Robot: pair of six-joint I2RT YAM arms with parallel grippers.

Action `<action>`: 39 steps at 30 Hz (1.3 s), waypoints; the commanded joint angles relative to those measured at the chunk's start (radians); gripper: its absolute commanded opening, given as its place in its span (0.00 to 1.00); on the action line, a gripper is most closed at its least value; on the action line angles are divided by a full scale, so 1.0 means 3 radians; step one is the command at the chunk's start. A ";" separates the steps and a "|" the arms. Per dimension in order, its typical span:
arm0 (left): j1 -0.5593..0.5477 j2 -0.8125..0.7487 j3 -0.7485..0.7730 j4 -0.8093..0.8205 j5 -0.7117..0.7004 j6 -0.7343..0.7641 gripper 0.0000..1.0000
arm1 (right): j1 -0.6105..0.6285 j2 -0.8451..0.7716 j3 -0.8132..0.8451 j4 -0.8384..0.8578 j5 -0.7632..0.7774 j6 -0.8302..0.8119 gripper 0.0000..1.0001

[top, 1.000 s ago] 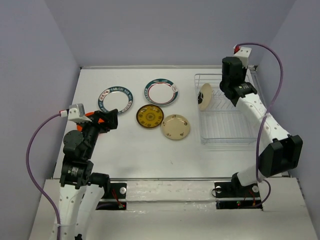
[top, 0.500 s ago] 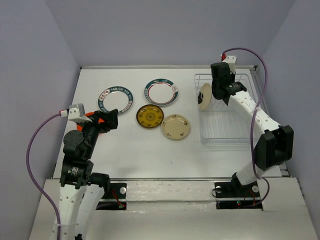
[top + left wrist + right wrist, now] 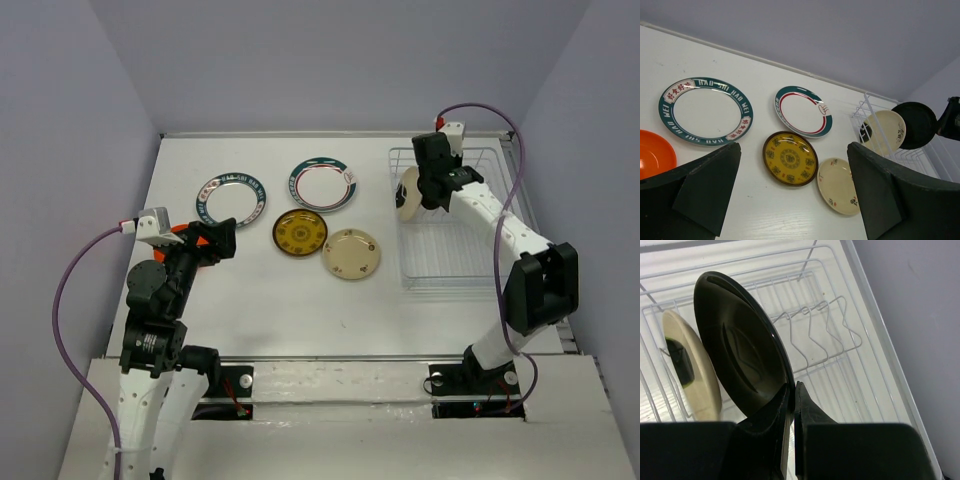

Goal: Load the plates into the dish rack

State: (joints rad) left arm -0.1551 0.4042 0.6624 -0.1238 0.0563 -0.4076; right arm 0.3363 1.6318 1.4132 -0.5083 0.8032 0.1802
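My right gripper (image 3: 428, 190) is shut on the rim of the black plate (image 3: 740, 350) and holds it upright over the left end of the dish rack (image 3: 470, 262), close beside a cream plate (image 3: 408, 193) standing in a slot. On the table lie two white plates with dark rims (image 3: 232, 199) (image 3: 324, 184), a mustard-brown plate (image 3: 299, 233) and a second cream plate (image 3: 350, 253). My left gripper (image 3: 222, 238) is open and empty above the orange plate (image 3: 181, 231), which it partly hides.
The rack's wire slots (image 3: 835, 325) to the right of the black plate hold nothing. The rack sits at the table's right edge by the side wall. A purple cable loops above the right arm.
My right gripper has swung left with the black plate, towards the cream plate at the rack's left end. The left arm has not moved.
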 commanded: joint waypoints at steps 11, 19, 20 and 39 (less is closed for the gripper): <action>0.0016 0.0033 0.0129 0.0157 0.0043 0.0029 0.99 | 0.0183 0.0257 0.0050 -0.0003 0.0130 0.0243 0.27; 0.0016 0.0033 0.0124 0.0157 0.0043 0.0024 0.99 | 0.0183 -0.0187 0.0244 -0.0034 0.0110 -0.0018 0.62; 0.0016 0.0033 0.0124 0.0152 0.0043 0.0019 0.99 | 0.0183 -0.0264 0.0239 -0.0034 0.0044 -0.0018 0.62; 0.0062 0.0079 0.0124 0.0172 0.0022 -0.0001 0.99 | 0.1318 0.0926 0.0519 0.1980 -0.2774 0.1802 0.51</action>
State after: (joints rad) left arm -0.1421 0.4236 0.6624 -0.1230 0.0555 -0.4088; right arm 0.7044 1.7851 1.4273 -0.0578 0.0998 0.5907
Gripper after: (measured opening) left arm 0.990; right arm 0.525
